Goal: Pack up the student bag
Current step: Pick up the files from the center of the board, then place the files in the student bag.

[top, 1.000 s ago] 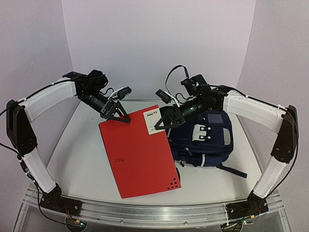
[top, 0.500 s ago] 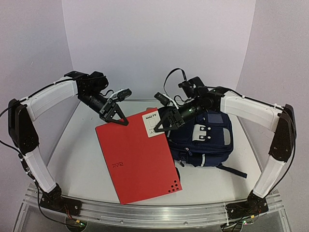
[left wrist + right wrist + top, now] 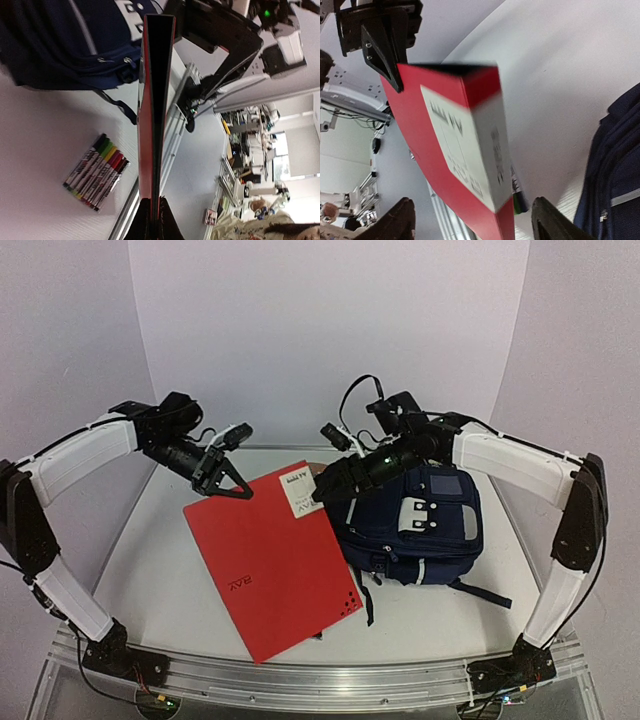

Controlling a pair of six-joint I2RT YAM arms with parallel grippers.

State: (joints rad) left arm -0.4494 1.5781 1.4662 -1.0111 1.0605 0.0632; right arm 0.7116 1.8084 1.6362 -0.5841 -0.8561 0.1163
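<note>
The student bag (image 3: 425, 525) lies on the right half of the white counter (image 3: 150, 570), between the middle and the far edge. It is navy, with thin white piping and white block marks on its upper face. One dark strap (image 3: 368, 602) trails from it toward the near edge.

A red folder (image 3: 275, 565) is the next largest thing. It is held up at a tilt over the middle of the counter. Its high edge points to the far edge and its lowest corner hangs close to the near edge. Whether that corner touches the counter cannot be told. A white label (image 3: 298, 496) covers the high right end of its spine, just beside the bag's left side. In the top view the folder overlaps the bag's near-left edge.

The left arm reaches in from the left edge. The left gripper (image 3: 235, 488) is clamped on the folder's high left corner, and the left wrist view shows both fingers pinching the thin edge.

The right arm arches over the bag from the right edge. The right gripper (image 3: 335, 480) sits at the labelled end of the folder. Its fingers (image 3: 547, 222) are spread wide to either side of the spine, with a gap showing on each side.

A pack of coloured markers (image 3: 97, 172) lies flat on the counter near the near edge, below the raised folder.
</note>
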